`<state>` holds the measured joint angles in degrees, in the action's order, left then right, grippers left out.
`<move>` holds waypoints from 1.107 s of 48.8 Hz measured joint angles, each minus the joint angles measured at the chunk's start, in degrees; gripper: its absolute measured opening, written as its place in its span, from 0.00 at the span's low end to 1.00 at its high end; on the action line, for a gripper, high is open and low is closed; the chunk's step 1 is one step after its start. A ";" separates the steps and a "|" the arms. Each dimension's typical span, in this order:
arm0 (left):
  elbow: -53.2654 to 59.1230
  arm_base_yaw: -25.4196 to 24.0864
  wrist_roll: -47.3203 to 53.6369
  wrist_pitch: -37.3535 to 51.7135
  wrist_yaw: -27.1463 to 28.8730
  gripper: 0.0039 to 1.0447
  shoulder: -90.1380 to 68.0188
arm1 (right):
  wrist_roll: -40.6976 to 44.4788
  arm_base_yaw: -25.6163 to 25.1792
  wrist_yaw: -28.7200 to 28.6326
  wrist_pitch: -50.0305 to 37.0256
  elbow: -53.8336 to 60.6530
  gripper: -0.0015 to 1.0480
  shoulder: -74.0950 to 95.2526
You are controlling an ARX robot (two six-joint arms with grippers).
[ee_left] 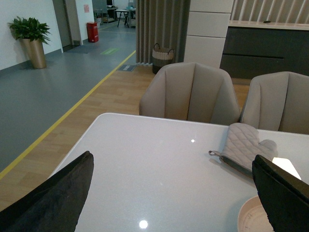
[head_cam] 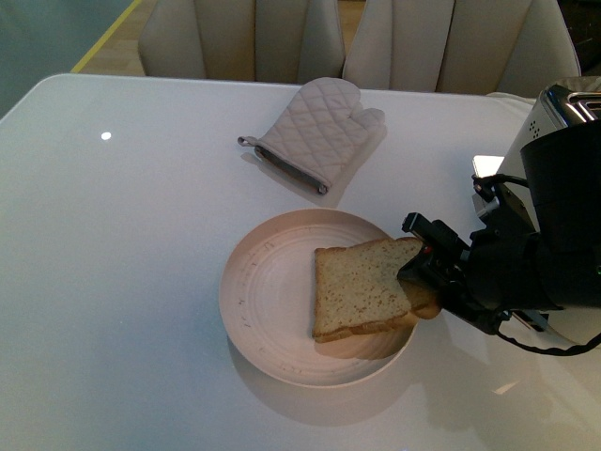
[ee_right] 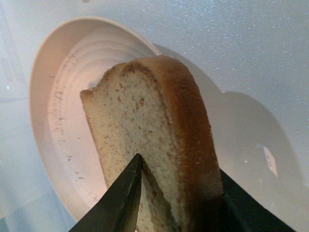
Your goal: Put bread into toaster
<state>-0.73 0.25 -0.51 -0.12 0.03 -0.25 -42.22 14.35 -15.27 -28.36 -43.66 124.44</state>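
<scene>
While my right claw pinches the bread at the three o'clock rim of the plate, the toaster stands at its two o'clock; my left claw hangs spread.

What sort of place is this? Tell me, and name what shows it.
Probably a dining corner in an open office or showroom: a white table with padded chairs, a toaster and mitt on it, and a grey floor with a yellow line beyond.
</scene>
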 joint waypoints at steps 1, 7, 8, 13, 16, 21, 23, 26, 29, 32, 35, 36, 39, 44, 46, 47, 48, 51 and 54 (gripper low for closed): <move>0.00 0.00 0.00 0.00 0.00 0.94 0.00 | -0.07 -0.11 -0.50 -0.15 0.28 0.32 -0.50; 0.00 0.00 0.00 0.00 0.00 0.94 0.00 | -0.31 -0.68 -2.23 -0.52 1.66 0.14 -4.57; 0.00 0.00 0.00 0.00 0.00 0.94 0.00 | -0.31 -0.72 -2.32 -0.52 1.75 0.12 -5.03; 0.00 0.00 0.00 0.00 0.00 0.94 0.00 | 0.09 -1.33 -2.49 0.76 2.27 0.03 -9.99; 0.00 0.00 0.00 0.00 0.00 0.94 0.00 | 0.96 -1.73 -2.32 2.08 2.43 0.03 -13.25; 0.00 0.00 0.00 0.00 -0.02 0.94 0.00 | 4.92 -2.64 -0.37 5.95 2.23 0.03 -19.91; 0.00 0.00 0.00 0.00 0.00 0.94 0.00 | 7.02 -3.15 0.50 7.65 1.84 0.03 -22.77; 0.00 0.00 0.00 0.00 0.00 0.94 0.00 | 10.86 -4.11 2.80 10.73 0.68 0.03 -27.80; 0.00 0.00 0.00 0.00 0.00 0.94 0.00 | 15.69 -5.44 4.48 14.14 -1.36 0.03 -32.76; 0.00 0.00 0.00 0.00 0.00 0.94 0.00 | 20.72 -6.91 6.88 17.35 -3.91 0.03 -37.20; 0.00 0.00 0.00 0.00 0.00 0.94 0.00 | 26.43 -8.48 9.05 20.35 -6.73 0.03 -40.92; 0.00 0.00 0.00 0.00 0.00 0.94 0.00 | 27.93 -9.07 9.75 21.29 -7.74 0.03 -42.14; 0.00 0.00 0.00 0.00 0.00 0.94 0.00 | 32.79 -10.49 12.04 22.93 -9.68 0.03 -44.46; 0.00 0.00 0.00 0.00 0.00 0.94 0.00 | 40.50 -12.61 14.25 24.13 -10.78 0.03 -46.58; 0.00 0.00 0.00 0.00 0.00 0.94 0.00 | 43.12 -13.20 14.62 24.22 -10.40 0.03 -46.60; 0.00 0.00 0.00 0.00 -0.02 0.94 0.00 | 43.95 -13.46 14.88 24.17 -10.03 0.03 -46.60; 0.00 0.00 0.00 0.00 -0.02 0.94 0.00 | 45.07 -13.75 15.34 24.15 -9.60 0.03 -46.53; 0.00 0.00 0.00 0.00 0.00 0.94 0.00 | 47.15 -14.47 15.63 23.98 -8.31 0.03 -46.36; 0.00 0.00 0.00 0.00 0.00 0.94 0.00 | 49.37 -15.37 16.20 23.52 -6.88 0.03 -46.16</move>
<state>-0.73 0.25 -0.51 -0.12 0.03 -0.25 7.16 -1.02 0.93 -4.84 -50.54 78.28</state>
